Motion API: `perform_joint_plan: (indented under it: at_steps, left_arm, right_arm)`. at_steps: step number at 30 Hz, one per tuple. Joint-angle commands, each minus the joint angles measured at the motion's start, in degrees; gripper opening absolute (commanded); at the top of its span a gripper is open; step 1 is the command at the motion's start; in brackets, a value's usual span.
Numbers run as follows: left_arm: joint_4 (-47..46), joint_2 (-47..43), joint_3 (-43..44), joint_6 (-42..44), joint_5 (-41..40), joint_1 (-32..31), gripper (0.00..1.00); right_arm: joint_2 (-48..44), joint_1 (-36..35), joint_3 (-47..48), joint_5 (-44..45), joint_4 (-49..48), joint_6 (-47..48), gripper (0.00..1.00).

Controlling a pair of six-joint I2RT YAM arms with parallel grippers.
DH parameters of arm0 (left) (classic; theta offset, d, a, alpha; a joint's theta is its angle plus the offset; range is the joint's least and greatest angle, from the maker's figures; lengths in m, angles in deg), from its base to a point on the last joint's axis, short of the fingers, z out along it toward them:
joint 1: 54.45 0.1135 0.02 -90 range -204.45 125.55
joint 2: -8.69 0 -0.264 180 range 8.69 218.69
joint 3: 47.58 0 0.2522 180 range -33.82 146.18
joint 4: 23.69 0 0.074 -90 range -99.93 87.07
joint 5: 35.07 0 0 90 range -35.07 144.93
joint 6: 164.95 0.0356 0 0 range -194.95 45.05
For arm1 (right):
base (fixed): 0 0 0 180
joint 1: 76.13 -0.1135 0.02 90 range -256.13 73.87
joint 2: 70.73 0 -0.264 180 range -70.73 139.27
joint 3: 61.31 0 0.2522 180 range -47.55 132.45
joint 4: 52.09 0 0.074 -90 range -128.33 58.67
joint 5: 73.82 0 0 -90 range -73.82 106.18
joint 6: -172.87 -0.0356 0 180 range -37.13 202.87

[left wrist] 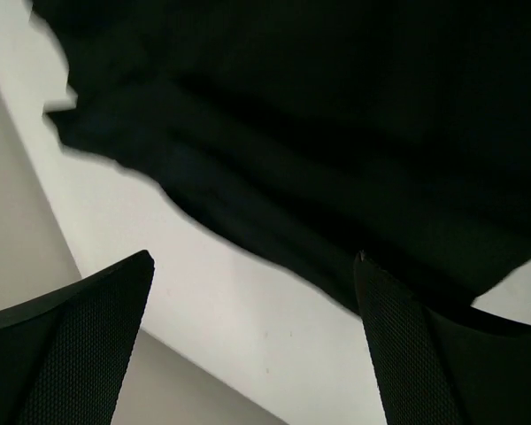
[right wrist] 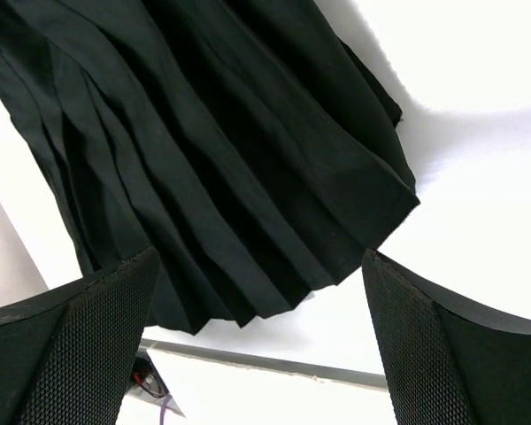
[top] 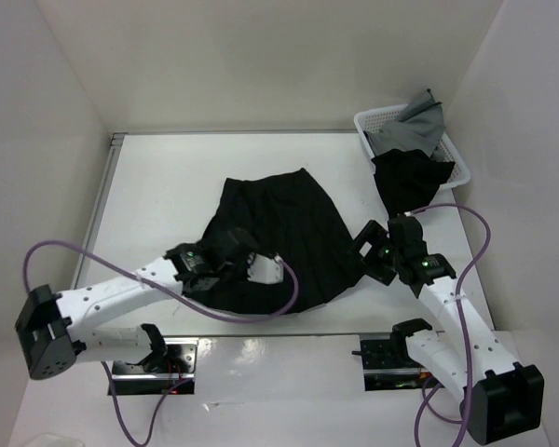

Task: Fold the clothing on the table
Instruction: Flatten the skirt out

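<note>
The skirt [top: 284, 223] lies spread on the surface [top: 163, 191], left hand [top: 235, 259] and right hand [top: 373, 240] at its near corners, both wide open, empty. A cloth-filled basket [top: 463, 170] sits far right.

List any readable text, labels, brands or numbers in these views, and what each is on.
None readable in any view.
The black pleated skirt, the white basket and the table show no lettering, tag or number.
</note>
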State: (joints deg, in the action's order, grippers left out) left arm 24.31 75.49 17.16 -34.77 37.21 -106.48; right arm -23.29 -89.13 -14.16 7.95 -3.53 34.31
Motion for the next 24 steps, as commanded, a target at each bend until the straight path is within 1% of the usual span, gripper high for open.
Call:
perform_joint_plan:
  at_steps: [1,3,4,5,6,9,11,13,14,16,19,21,24]
  left_arm:
    - [-0.04,3.67,2.54,-0.46,-2.41,-9.65,1.00]
    - [-1.27,5.26,3.77,0.07,-0.49,-13.51,1.00]
    - [-1.28,7.79,4.38,0.07,1.17,-14.06,1.00]
    - [-1.28,9.29,5.00,0.07,3.80,-14.06,1.00]
    - [-1.28,12.79,6.05,-0.71,4.87,-14.67,1.00]
    - [-1.80,18.69,7.81,-3.78,7.95,-14.68,1.00]
    - [-1.81,20.72,8.34,-5.46,10.31,-15.20,1.00]
    - [-1.81,22.57,8.87,-6.17,11.04,-15.81,1.00]
    - [-2.50,22.58,7.22,-6.17,11.99,-16.69,1.00]
    - [-3.73,24.50,5.37,-7.57,12.00,-18.01,1.00]
    - [-6.19,26.44,3.52,-8.19,12.62,-18.02,1.00]
    - [-7.69,28.02,2.90,-8.19,10.08,-18.02,1.00]
    - [-9.62,30.22,2.19,-7.66,8.49,-18.02,1.00]
  right_arm:
    - [0.02,-0.54,2.91,1.90,0.88,-0.31,0.99]
    - [0.64,-0.54,3.44,2.43,0.35,-0.83,0.99]
    - [0.64,-0.54,3.44,2.43,-0.26,-0.84,0.99]
    - [0.64,-0.54,3.44,2.43,-0.27,-1.36,0.99]
    - [0.64,-0.54,2.83,2.43,-0.96,-1.37,0.99]
    - [0.64,-0.54,2.12,3.04,-0.97,-1.37,0.99]
    - [0.64,-0.54,1.60,3.57,-0.97,-1.37,0.99]
    - [0.64,-0.54,1.07,3.57,-1.49,-1.37,0.99]
    - [0.64,-0.54,1.07,3.57,-1.50,-1.37,0.99]
    - [1.16,-0.54,0.46,3.57,-2.71,-1.37,0.99]
    - [2.83,-0.54,0.45,4.09,-4.13,-1.37,0.99]
    - [4.67,-0.54,0.98,4.10,-4.13,-1.37,0.99]
    - [6.25,-0.54,2.03,4.10,-4.75,-0.76,0.99]
